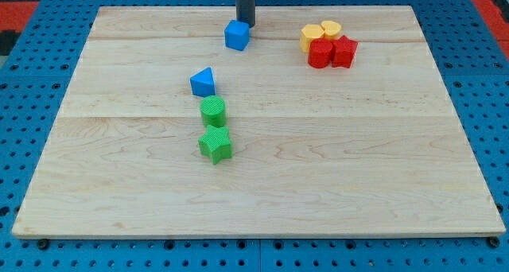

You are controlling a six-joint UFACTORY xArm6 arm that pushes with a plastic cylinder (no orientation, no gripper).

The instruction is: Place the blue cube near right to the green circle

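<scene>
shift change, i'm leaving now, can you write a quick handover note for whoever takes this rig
My tip sits just above and right of the blue cube, near the view's top; contact can't be told.
The green circle stands mid-board, between the blue triangle above and the green star below.
Done: nothing visible yet; the cube is far from its spot.
Left: push the cube down the board to rest just right of the green circle, without knocking its neighbours.

Rod (245, 1) — seemingly cut off at top
</scene>
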